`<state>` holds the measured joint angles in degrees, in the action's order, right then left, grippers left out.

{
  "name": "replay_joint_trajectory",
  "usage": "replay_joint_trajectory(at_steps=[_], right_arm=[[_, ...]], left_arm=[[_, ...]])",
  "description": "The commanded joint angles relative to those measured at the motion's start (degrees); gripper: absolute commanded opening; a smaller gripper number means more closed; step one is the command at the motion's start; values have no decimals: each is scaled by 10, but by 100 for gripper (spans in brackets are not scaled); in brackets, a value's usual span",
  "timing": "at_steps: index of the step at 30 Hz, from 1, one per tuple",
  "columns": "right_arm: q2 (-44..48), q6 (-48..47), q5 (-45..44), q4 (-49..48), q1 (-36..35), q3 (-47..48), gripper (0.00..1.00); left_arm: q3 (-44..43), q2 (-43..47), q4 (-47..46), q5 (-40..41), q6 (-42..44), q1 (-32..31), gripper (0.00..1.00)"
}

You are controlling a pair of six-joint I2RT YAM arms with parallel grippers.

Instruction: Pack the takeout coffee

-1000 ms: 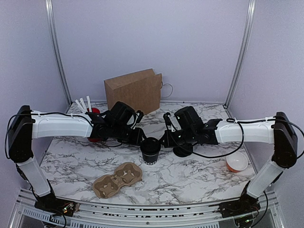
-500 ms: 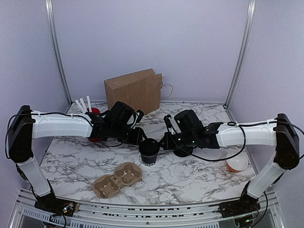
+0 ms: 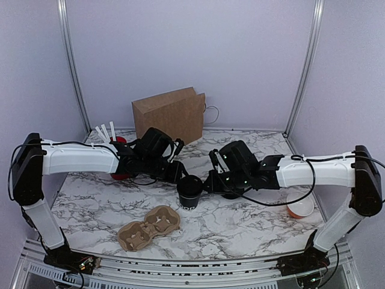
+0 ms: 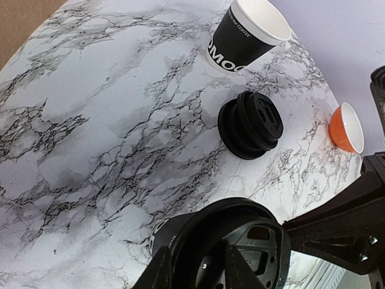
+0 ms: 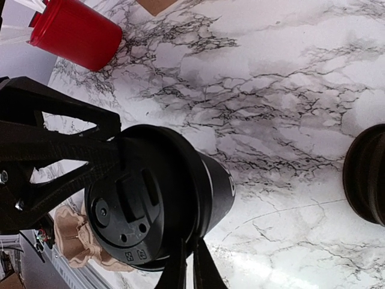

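The takeout coffee (image 3: 190, 194), a small black cup with white print and a black lid, stands mid-table. It fills the bottom of the left wrist view (image 4: 161, 232) and the middle of the right wrist view (image 5: 218, 188). My left gripper (image 3: 179, 174) reaches it from the left, and its fingers (image 4: 159, 272) are partly open at the rim and lid edge. My right gripper (image 3: 206, 182) comes from the right. Its fingers (image 5: 180, 268) are pinched nearly together on the lid's rim (image 5: 150, 265).
A matching black cup with a white interior (image 4: 246, 33), a stack of black lids (image 4: 249, 123) and an orange bowl (image 3: 299, 206) lie right of the coffee. A cardboard cup carrier (image 3: 149, 227) lies in front. A brown bag (image 3: 169, 114) and a red cup of sticks (image 5: 75, 30) stand behind.
My right gripper has moved a little toward the front of the table against the cup's lid. The cup has shifted very slightly left. The left arm has barely moved.
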<state>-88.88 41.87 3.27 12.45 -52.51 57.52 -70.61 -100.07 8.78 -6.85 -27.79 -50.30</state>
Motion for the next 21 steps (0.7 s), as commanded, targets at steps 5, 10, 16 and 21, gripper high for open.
replay_joint_trajectory(at_steps=[5,10,16,21], right_arm=[[16,-5,-33,37,2,39,11],[14,-22,-22,42,9,51,13],[17,-61,27,36,37,54,18],[2,-112,91,24,82,64,20]], left_arm=[[-39,-8,28,13,13,-3,36],[-37,-2,29,27,10,-2,39],[-10,30,36,34,2,-2,39],[38,67,35,14,-17,-5,38]])
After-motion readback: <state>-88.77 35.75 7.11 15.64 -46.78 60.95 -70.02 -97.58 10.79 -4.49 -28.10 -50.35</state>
